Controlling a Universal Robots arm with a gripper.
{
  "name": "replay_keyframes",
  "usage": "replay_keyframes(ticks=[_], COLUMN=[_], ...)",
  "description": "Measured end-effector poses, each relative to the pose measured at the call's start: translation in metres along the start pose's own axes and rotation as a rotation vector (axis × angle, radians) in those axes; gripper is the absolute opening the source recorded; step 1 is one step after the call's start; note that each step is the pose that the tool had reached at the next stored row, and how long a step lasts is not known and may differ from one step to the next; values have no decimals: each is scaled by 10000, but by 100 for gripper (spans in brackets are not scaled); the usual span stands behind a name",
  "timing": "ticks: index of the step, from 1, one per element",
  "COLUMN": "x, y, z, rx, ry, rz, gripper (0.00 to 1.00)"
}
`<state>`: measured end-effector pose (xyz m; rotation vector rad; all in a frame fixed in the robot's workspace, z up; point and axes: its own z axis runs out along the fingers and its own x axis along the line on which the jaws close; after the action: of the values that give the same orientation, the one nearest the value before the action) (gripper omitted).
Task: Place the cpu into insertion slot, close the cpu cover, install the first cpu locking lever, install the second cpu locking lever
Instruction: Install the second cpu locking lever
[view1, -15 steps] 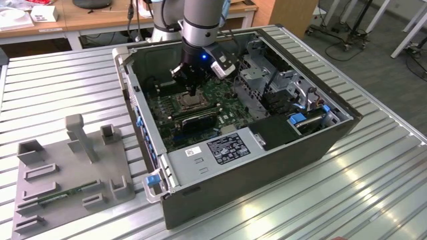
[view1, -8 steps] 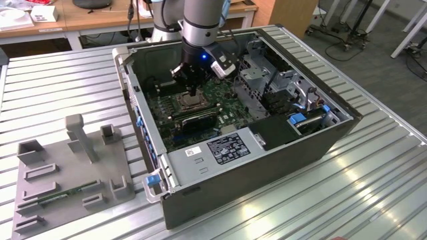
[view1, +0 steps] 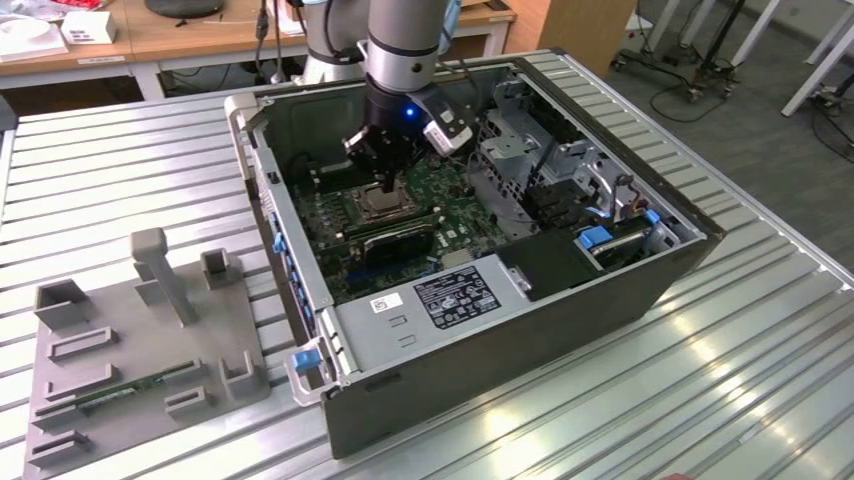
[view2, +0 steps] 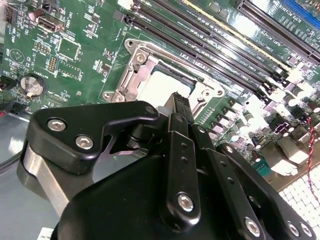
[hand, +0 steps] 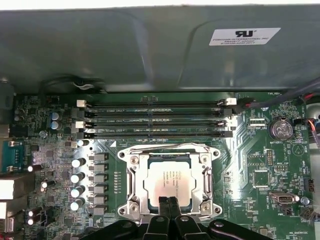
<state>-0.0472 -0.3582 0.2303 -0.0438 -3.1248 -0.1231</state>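
Cpu (hand: 167, 183) flat, face up (square) under cpu cover (hand: 134, 176); end effector (hand: 168, 201) fingers together above.

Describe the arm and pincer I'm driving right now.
The arm is silver-grey with dark joint sections and a small blue light near the wrist. The pincer is matte black: thick linkage plates fastened with silver screws, ending in two slim black fingers.

Bright overhead light glares off the metal table (view1: 694, 380); the case (view1: 441, 150) interior lies shadowed.
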Motion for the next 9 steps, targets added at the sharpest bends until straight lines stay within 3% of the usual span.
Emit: replay_keyframes(ticks=[4,9], x=[-24,-50], y=[4,5], z=[7,8], rx=[12,50], ry=[-51,-54], rz=[-15,-15], gripper=[11,11])
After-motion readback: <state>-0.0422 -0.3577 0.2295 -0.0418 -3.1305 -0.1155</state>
